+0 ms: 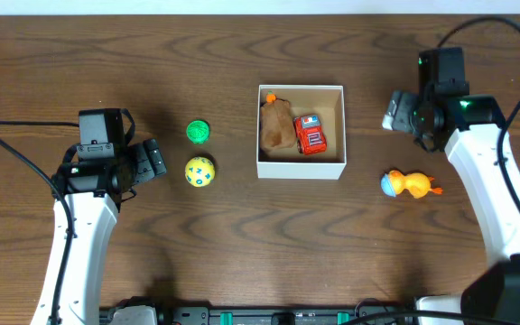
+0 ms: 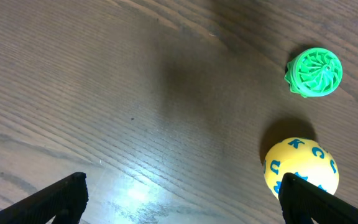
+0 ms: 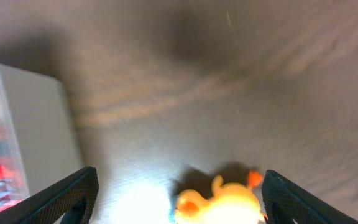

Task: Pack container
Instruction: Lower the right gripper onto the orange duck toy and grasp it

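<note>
The container (image 1: 301, 169) is a square white box with a tan inside, at the table's middle. It holds a brown toy (image 1: 276, 123) and a red toy (image 1: 310, 134). Its white wall shows at the left of the right wrist view (image 3: 33, 124). A yellow ball with blue letters (image 1: 199, 171) and a green ridged toy (image 1: 198, 132) lie left of it; both show in the left wrist view (image 2: 302, 168) (image 2: 314, 72). An orange duck (image 1: 409, 185) lies right of the container, blurred in the right wrist view (image 3: 225, 202). My left gripper (image 1: 154, 160) is open and empty beside the ball. My right gripper (image 1: 397, 112) is open and empty above the duck.
The table is dark brown wood (image 1: 242, 253). Black cables run from both arms at the left and right edges.
</note>
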`<action>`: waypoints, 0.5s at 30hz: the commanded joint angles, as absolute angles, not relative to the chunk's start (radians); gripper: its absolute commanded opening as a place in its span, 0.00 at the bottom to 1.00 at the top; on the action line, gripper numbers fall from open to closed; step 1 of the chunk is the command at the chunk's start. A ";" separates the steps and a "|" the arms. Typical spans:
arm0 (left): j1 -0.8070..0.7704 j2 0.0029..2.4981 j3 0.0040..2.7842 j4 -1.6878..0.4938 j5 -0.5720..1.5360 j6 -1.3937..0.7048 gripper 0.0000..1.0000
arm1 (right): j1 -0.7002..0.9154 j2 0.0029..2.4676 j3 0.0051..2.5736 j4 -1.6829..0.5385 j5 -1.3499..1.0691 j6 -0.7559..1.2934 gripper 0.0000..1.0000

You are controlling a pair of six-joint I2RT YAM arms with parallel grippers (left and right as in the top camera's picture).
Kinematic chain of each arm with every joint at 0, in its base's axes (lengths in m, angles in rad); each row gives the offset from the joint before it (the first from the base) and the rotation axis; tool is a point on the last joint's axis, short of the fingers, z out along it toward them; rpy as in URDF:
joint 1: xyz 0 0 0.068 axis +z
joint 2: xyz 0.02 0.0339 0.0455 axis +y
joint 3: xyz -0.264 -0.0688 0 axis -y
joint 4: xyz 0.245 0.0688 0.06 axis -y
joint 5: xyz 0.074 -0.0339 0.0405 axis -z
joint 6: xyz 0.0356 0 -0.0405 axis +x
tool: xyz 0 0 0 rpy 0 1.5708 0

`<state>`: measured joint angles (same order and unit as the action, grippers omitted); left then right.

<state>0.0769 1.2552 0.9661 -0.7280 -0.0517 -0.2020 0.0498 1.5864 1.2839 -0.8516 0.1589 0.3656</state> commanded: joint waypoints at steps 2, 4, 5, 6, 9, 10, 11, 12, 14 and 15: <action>0.082 1.261 0.986 -0.729 -0.052 -0.185 0.98 | -0.005 1.639 1.161 -0.810 0.062 0.379 0.84; 0.082 1.261 0.986 -0.729 -0.052 -0.185 0.98 | -0.018 1.649 1.106 -0.782 0.061 0.400 0.84; 0.082 1.261 0.986 -0.729 -0.052 -0.185 0.98 | -0.023 1.652 1.076 -0.762 0.065 0.409 0.84; 0.082 1.261 0.986 -0.729 -0.052 -0.185 0.98 | -0.028 1.655 1.051 -0.741 0.067 0.416 0.84; 0.082 1.261 0.986 -0.729 -0.052 -0.185 0.98 | -0.051 1.655 0.975 -0.678 0.075 0.462 0.85; 0.082 1.261 0.986 -0.729 -0.052 -0.185 0.98 | -0.056 1.655 0.961 -0.664 0.074 0.471 0.83; 0.082 1.261 0.986 -0.729 -0.052 -0.185 0.98 | -0.064 1.655 0.941 -0.645 0.074 0.481 0.80; 0.082 1.261 0.986 -0.729 -0.052 -0.185 0.98 | -0.070 1.655 0.921 -0.628 0.074 0.487 0.76; 0.082 1.261 0.986 -0.729 -0.052 -0.185 0.98 | -0.078 1.655 0.890 -0.607 0.071 0.503 0.72; 0.082 1.261 0.986 -0.729 -0.052 -0.185 0.98 | -0.079 1.655 0.878 -0.598 0.069 0.505 0.68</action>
<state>0.0769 1.2552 0.9661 -0.7280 -0.0517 -0.2020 -0.0654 1.6531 0.9123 -0.6056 0.0757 0.4606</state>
